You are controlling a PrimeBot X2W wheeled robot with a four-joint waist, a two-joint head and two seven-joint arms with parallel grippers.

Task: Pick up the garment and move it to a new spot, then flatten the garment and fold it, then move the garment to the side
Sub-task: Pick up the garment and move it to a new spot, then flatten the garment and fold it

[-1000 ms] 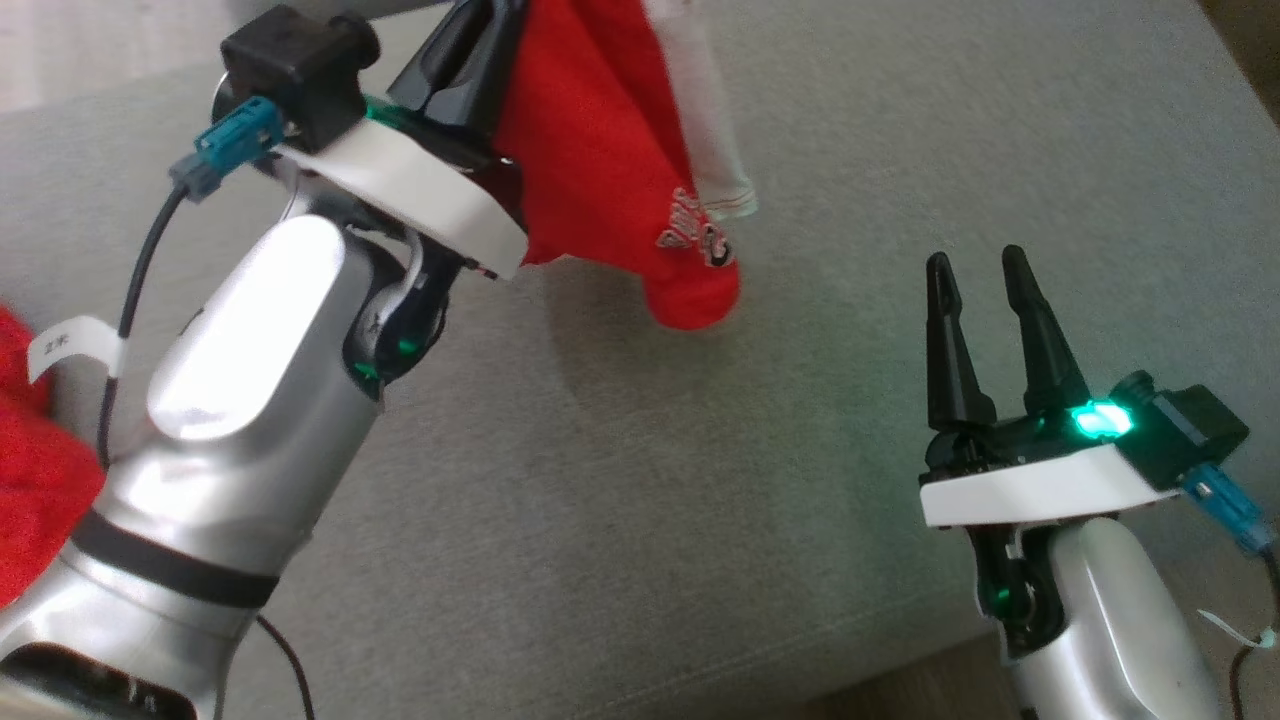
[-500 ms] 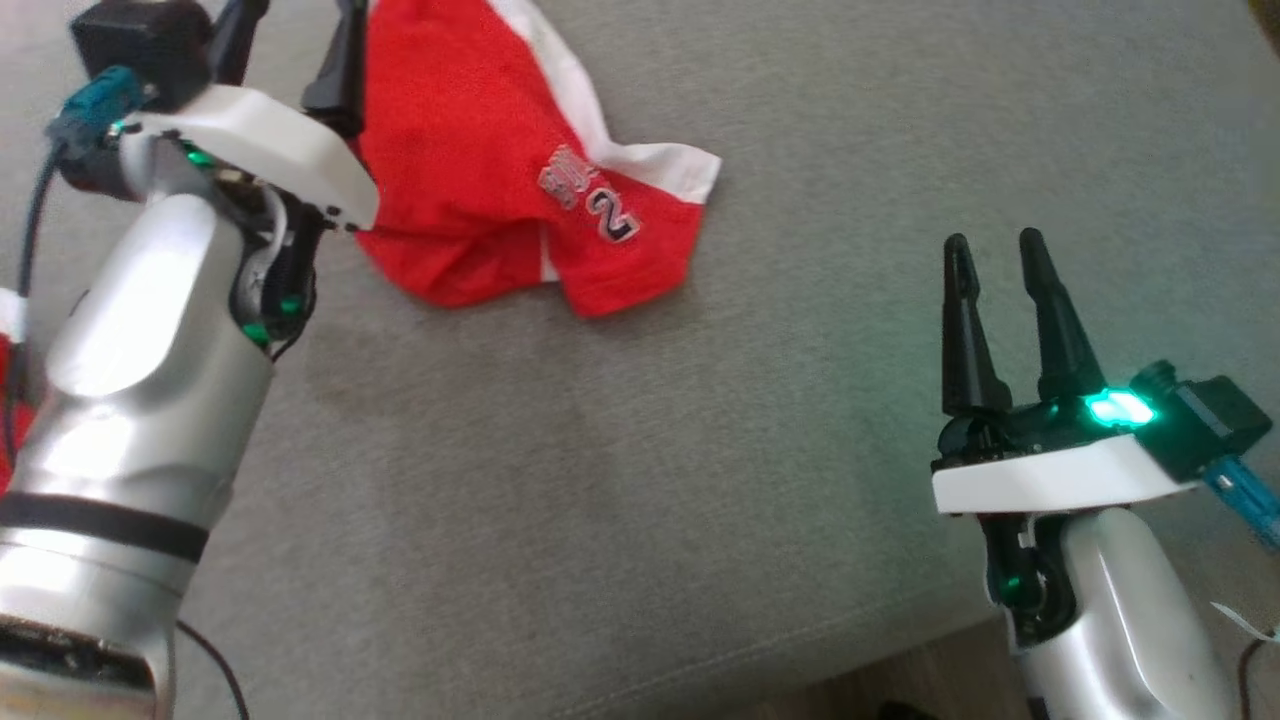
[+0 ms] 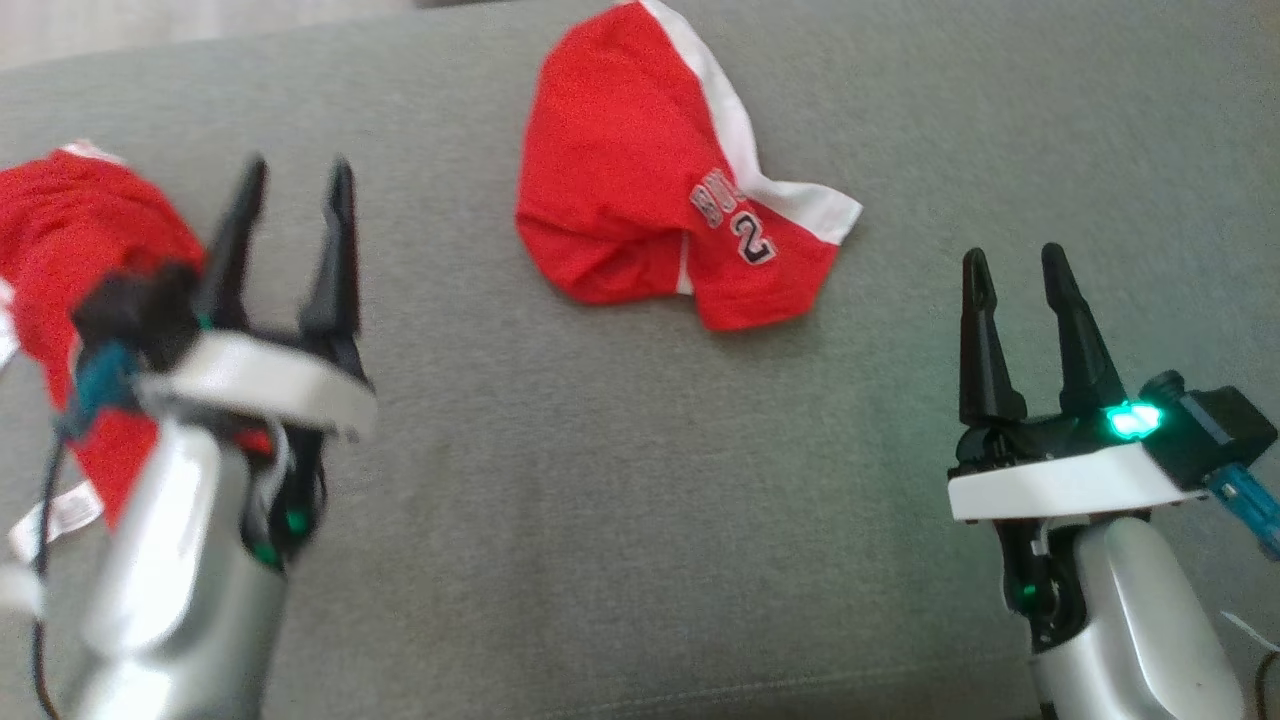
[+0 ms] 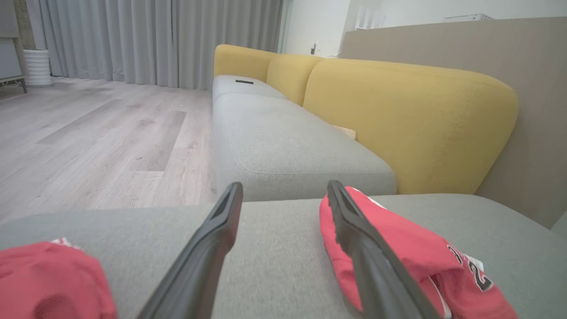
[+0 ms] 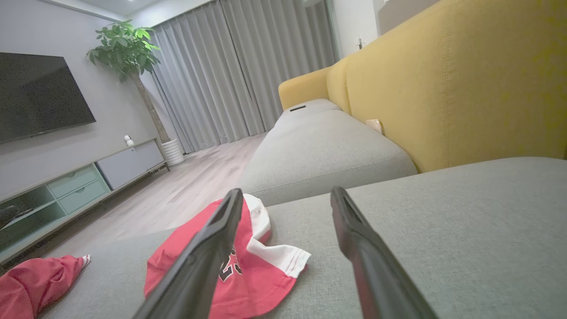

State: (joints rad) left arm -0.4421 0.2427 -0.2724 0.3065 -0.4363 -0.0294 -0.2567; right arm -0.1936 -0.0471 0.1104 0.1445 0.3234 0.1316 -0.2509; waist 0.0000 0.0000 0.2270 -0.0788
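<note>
The garment [image 3: 640, 190] is red with a white stripe and a number 2. It lies crumpled on the grey sofa seat [image 3: 620, 500], at the upper middle of the head view. My left gripper [image 3: 296, 170] stands open at the lower left, well apart from the garment, with nothing between its fingers. In the left wrist view the garment [image 4: 421, 261] lies just right of the open left gripper [image 4: 283, 188]. My right gripper [image 3: 1013, 255] is open and empty at the lower right. The right wrist view has the garment [image 5: 248, 270] behind the left finger of the right gripper [image 5: 287, 192].
A second red garment [image 3: 60, 260] lies bunched at the seat's far left, partly behind my left arm. The yellow backrest [image 4: 412, 119] rises behind the seat. Another grey cushion [image 4: 283, 150] continues beyond. Wooden floor [image 4: 97, 137] and a TV cabinet [image 5: 79, 186] lie past the seat's edge.
My left gripper has opened and let go of the garment, which now lies on the seat. The left arm has drawn back from it. The right gripper has stayed open; the camera has shifted.
</note>
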